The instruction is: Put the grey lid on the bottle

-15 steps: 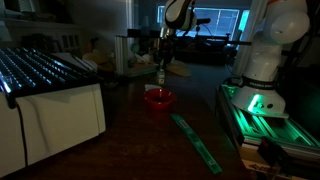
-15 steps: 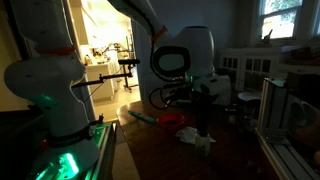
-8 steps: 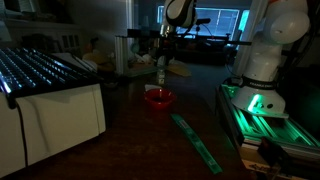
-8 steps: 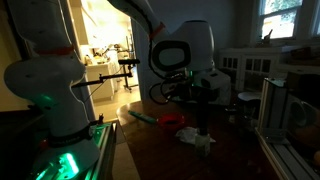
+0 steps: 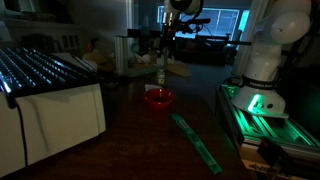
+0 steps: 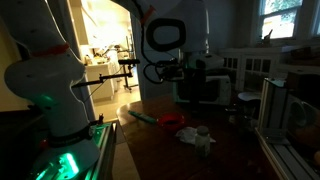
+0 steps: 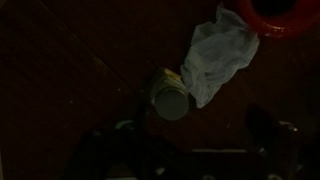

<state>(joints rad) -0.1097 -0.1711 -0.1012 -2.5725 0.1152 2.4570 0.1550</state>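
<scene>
The slim pale bottle (image 7: 171,100) stands upright on the dark table with the grey lid (image 7: 172,103) on its top, seen from straight above in the wrist view. It also shows in both exterior views, bottle (image 5: 160,75) and bottle (image 6: 203,133). My gripper (image 7: 190,150) hangs above it, open, with its dark fingers wide apart and nothing between them. In the exterior views the gripper (image 5: 163,48) and gripper (image 6: 200,88) are well clear of the bottle's top.
A crumpled white cloth (image 7: 215,58) lies against the bottle. A red bowl (image 5: 158,98) sits just beyond it. A long green strip (image 5: 195,140) lies on the table. A white rack (image 5: 50,100) and the robot base (image 5: 262,60) flank the table.
The gripper opened, let go of the lid on the bottle, and rose straight up away from it. Bottle and lid stayed in place.
</scene>
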